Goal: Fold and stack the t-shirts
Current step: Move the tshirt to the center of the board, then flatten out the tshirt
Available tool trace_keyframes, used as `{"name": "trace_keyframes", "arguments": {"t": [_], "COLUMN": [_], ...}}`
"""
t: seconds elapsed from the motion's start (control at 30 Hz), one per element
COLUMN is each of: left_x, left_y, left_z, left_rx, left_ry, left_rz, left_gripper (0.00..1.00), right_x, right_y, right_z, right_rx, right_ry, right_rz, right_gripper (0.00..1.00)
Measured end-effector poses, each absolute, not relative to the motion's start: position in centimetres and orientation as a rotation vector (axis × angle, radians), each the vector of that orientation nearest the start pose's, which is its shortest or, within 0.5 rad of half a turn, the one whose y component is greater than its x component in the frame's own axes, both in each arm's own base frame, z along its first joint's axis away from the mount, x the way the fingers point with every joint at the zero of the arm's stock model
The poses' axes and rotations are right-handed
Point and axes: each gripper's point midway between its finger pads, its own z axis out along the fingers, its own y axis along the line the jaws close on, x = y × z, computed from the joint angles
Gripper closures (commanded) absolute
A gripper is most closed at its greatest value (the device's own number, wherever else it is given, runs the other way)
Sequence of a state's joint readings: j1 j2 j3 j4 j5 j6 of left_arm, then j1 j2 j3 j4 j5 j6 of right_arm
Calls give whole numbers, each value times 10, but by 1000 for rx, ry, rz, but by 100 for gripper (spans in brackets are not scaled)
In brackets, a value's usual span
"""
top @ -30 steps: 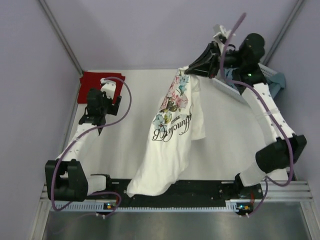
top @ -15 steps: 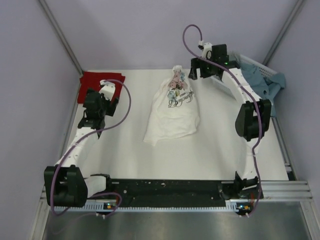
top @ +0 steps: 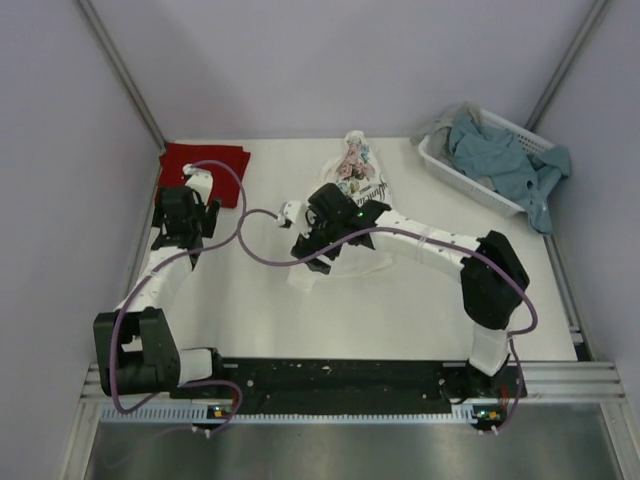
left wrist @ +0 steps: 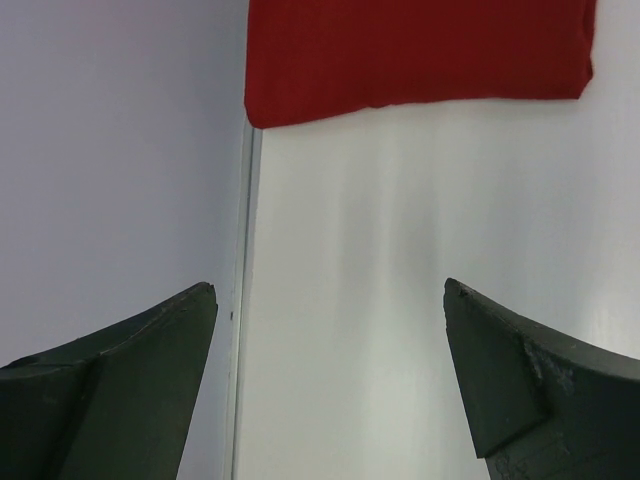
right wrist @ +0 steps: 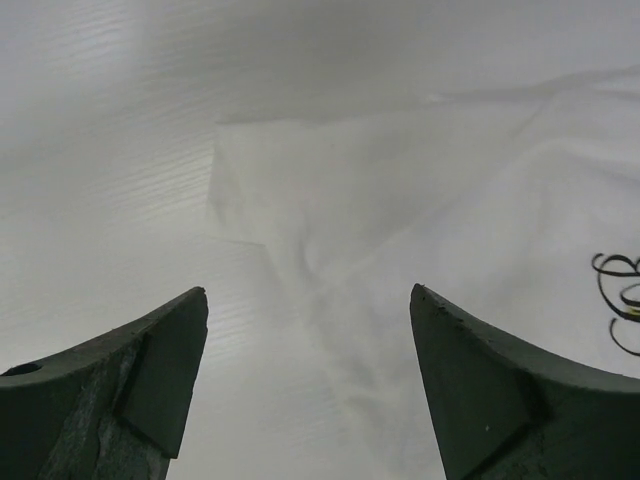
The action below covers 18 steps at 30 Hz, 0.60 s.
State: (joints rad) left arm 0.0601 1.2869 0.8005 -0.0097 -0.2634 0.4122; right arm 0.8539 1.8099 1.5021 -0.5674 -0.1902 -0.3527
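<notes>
Top external view: the white shirt [top: 366,188] lies crumpled on the table [top: 400,310], collar end toward the far side, floral print up. The right gripper [top: 308,258] hangs over the shirt's near left corner, and its arm crosses the lower half of the cloth. In the right wrist view the shirt [right wrist: 420,250] spreads under and ahead of the gripper [right wrist: 305,300], a pale corner of fabric just beyond the fingertips and a bit of black lettering at the right edge. The jaws stand wide apart with nothing between them; whether the tips touch the cloth cannot be told.

The red shirt [top: 205,160] lies folded flat in the far left corner. The left gripper [top: 185,202] sits just short of it. Its wrist view shows the red shirt [left wrist: 415,50] ahead of the spread, empty gripper [left wrist: 330,290], bare table between them.

Beyond the right arm, at the far right, a basket [top: 440,165] holds blue cloth [top: 505,160].
</notes>
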Motion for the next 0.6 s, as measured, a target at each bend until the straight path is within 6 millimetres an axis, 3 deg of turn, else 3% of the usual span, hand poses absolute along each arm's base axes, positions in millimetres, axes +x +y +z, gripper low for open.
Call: {"name": "trace_keyframes", "arguments": {"t": [0.1,0.23,0.27,0.37,0.47,0.6], "left_x": [375,371,370,369,367,363], "left_y": [98,108,109,109,106,101], "left_z": [157,158,159,164,168,169], "left_rx": [169,146,144,146,154,178], "left_ry": [2098,2103,2102,2092,2081,2090], "left_rz": [585,605,607,608,595,564], "left_gripper": [1,1,1,1,1,1], "right_x": [280,289,290,285,284,279], "right_y": [370,357,353,340,337,319], "right_z": [105,58,49,22,22,27], "right_rx": [-1555,-1578,-1582,-1591,-1566,-1510], "right_ry": [2023,2136,2158,2247,2262,2287], "right_rz": [440,327,300,258,243,164], "right_gripper": [22,29,34,70,100,100]}}
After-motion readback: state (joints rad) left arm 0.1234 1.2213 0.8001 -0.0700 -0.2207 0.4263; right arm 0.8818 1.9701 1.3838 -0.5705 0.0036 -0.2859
